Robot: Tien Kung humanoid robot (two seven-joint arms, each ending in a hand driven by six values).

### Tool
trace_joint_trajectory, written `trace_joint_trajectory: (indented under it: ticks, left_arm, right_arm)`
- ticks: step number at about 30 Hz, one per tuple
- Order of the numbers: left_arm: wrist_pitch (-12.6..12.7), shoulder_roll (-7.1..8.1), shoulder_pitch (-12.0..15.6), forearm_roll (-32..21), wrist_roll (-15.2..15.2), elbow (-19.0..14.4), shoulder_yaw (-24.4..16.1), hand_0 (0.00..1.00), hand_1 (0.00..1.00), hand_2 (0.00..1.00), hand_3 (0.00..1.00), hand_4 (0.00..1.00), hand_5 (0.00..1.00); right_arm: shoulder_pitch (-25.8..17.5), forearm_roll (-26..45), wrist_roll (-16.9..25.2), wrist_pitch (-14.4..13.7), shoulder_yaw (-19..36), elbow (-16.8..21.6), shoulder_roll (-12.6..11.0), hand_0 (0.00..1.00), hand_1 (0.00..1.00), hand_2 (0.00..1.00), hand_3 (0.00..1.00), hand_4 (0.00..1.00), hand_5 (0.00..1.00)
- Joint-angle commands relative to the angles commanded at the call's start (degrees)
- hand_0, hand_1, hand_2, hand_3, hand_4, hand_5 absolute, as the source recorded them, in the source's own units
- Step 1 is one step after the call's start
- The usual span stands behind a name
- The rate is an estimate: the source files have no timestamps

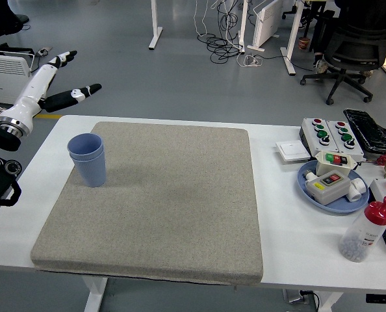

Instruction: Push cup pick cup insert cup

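Observation:
Two blue cups [88, 158] stand nested, one inside the other, upright on the grey mat [160, 195] at its far left. My left hand [53, 81] is raised above and behind the table's far left corner, well clear of the cups. Its fingers are spread and hold nothing. My right arm is out of view.
At the right stand a blue plate [307, 185] with button boxes, a grey control box [326, 132], a white switch plate [293, 151], a black case [368, 132] and a clear bottle with a red cap [366, 231] near the front right.

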Motion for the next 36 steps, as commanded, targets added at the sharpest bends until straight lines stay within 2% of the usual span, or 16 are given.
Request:
trace_joint_trajectory:
  ticks: [2, 3, 5, 6, 7, 10, 12, 15, 19, 21, 27, 36]
  left_arm:
    - [0.6, -1.31, 4.8, -5.2, -0.6, -5.2, -5.1, 0.795, 0.825, 0.854, 0.795, 0.636, 0.98]
    - [0.7, -2.82, 7.1, -7.4, -0.8, -7.4, -7.3, 0.795, 0.825, 0.854, 0.795, 0.636, 0.98]
    - [0.4, -4.49, 11.8, -12.3, -0.9, -12.3, -11.9, 0.795, 0.825, 0.854, 0.795, 0.636, 0.98]
    - [0.0, -5.07, 14.1, -14.5, -0.9, -14.4, -13.6, 0.835, 0.873, 0.919, 0.829, 0.623, 0.998]
    - [-0.8, -5.69, 16.7, -17.1, -0.6, -17.1, -15.2, 0.835, 0.873, 0.919, 0.829, 0.623, 0.998]
    - [-2.2, -6.3, 22.9, -24.2, 0.2, -22.5, -16.6, 0.835, 0.873, 0.919, 0.829, 0.623, 0.998]
    - [-2.9, -6.79, 26.7, -29.0, 0.2, -24.6, -17.0, 0.858, 0.881, 0.931, 0.853, 0.617, 0.998]
    - [-4.6, -8.85, 33.1, -36.5, -0.5, -27.7, -18.2, 0.858, 0.881, 0.931, 0.853, 0.617, 0.998]
    - [-6.2, -10.31, 39.0, -46.0, -1.0, -28.8, -17.9, 0.87, 0.889, 0.944, 0.866, 0.61, 0.998]
    - [-7.0, -10.8, 41.1, -49.2, -1.1, -28.5, -16.5, 0.87, 0.889, 0.944, 0.866, 0.61, 0.998]
    - [-5.4, -12.22, 43.3, -47.2, -2.6, -27.5, -14.1, 0.873, 0.893, 0.947, 0.874, 0.611, 0.998]
    - [-3.6, -13.03, 42.7, -43.5, -3.5, -25.9, -12.8, 0.873, 0.89, 0.938, 0.862, 0.604, 0.998]
  right_arm:
    - [0.2, 0.2, 0.1, 0.0, -0.2, 0.0, -0.1, 0.689, 0.62, 0.634, 0.544, 0.094, 0.483]
    - [0.4, 0.5, 0.3, 0.0, -0.4, -0.1, -0.1, 0.689, 0.62, 0.634, 0.544, 0.094, 0.483]
    - [0.6, 0.6, 0.4, 0.0, -0.5, -0.1, -0.2, 0.689, 0.62, 0.634, 0.544, 0.094, 0.483]
    - [0.7, 0.7, 0.5, 0.0, -0.6, -0.1, -0.2, 0.689, 0.62, 0.634, 0.544, 0.094, 0.483]
    - [0.8, 0.8, 0.6, 0.0, -0.7, -0.1, -0.2, 0.689, 0.62, 0.634, 0.544, 0.094, 0.483]
    - [1.1, 1.3, 0.8, 0.0, -0.9, -0.2, -0.3, 0.689, 0.62, 0.634, 0.544, 0.094, 0.483]
    - [1.2, 1.5, 0.9, 0.0, -1.1, -0.2, -0.4, 0.689, 0.619, 0.633, 0.544, 0.093, 0.483]
    - [1.3, 1.7, 0.9, 0.0, -1.1, -0.3, -0.4, 0.689, 0.619, 0.633, 0.544, 0.093, 0.483]
    - [1.4, 1.1, 0.7, 0.1, -0.8, -0.3, -0.4, 0.69, 0.618, 0.634, 0.545, 0.093, 0.482]
    - [1.4, 0.5, 0.5, 0.1, -0.5, -0.3, -0.5, 0.69, 0.618, 0.634, 0.545, 0.093, 0.482]
    - [1.5, -0.4, 0.2, 0.2, -0.1, -0.3, -0.5, 0.689, 0.618, 0.633, 0.544, 0.093, 0.484]
    - [1.7, 0.2, 0.5, 0.1, -0.5, -0.3, -0.6, 0.689, 0.617, 0.631, 0.544, 0.091, 0.48]
